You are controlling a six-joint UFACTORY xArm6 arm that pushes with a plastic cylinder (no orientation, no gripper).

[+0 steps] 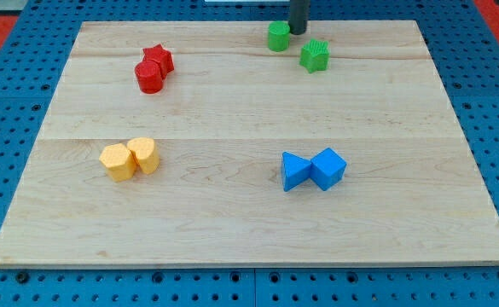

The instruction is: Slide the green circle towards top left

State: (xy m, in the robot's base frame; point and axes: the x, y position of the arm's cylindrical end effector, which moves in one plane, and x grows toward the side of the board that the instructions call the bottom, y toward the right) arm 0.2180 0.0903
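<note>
Camera view: my tip [298, 31] touches the matte green circle [278, 37].

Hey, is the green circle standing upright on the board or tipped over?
Upright: the green circle shows its flat round face on top, resting on the board. My tip is right beside it, on the view's right.

My tip [298, 31] touching green circle [278, 37], its right side.

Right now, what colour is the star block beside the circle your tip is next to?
Green: the star matches the green circle by my tip, clear in the camera view.
</note>
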